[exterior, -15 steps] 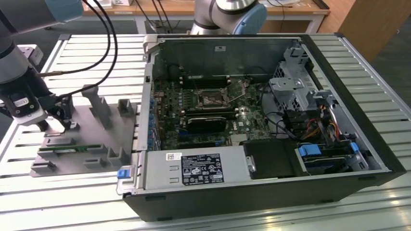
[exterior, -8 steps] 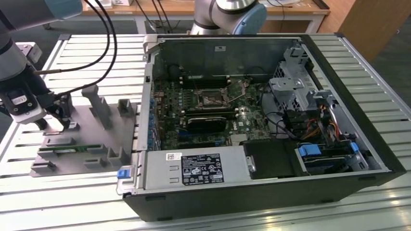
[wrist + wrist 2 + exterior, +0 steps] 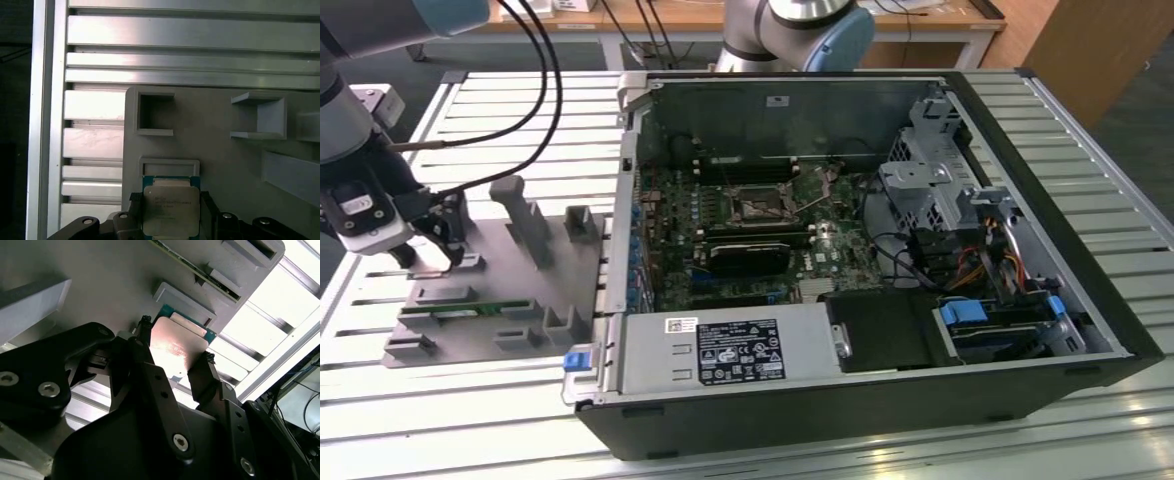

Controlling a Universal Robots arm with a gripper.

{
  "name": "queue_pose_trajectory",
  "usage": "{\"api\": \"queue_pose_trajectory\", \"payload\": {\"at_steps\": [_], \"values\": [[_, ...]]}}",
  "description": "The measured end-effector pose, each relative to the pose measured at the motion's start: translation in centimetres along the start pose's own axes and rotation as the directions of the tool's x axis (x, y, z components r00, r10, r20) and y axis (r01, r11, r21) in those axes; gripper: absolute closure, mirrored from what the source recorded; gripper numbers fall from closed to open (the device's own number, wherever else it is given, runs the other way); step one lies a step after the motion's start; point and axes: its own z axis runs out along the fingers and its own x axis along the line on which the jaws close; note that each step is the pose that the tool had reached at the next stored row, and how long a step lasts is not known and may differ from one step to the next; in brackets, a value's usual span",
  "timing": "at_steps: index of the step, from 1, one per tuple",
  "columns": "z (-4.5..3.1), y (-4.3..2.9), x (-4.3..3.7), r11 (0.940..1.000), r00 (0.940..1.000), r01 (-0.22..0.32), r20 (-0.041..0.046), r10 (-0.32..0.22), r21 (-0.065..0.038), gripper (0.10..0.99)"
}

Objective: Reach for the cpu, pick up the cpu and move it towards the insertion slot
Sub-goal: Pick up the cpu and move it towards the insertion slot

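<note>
1. The black two-fingered gripper [image 3: 175, 340] has its fingers narrowed onto two opposite edges of the small, flat, square, silvery-beige metal-topped cpu [image 3: 171, 210].
2. The cpu is over the flat grey plastic fixture plate [image 3: 220, 170] (near its edge).
3. The cpu is probably light, stiff, slick-topped and delicate underneath, so an edge grip suits it.

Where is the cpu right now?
In the first wrist view the cpu sits at the tip of the end effector, beside a raised frame on the grey tray at the exterior view's left.
</note>
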Motion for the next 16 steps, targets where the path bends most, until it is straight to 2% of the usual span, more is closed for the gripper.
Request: {"api": "queue_pose_trajectory", "payload": {"at_steps": [10,16], "values": [[-0.54,0.02,0.0,1.0,1.0,0.0,0.0001,0.0,0.0,0.545],[-1.18,0.05,0.0,1.0,1.0,0.0,0.0002,0.0,0.0,0.545]]}}
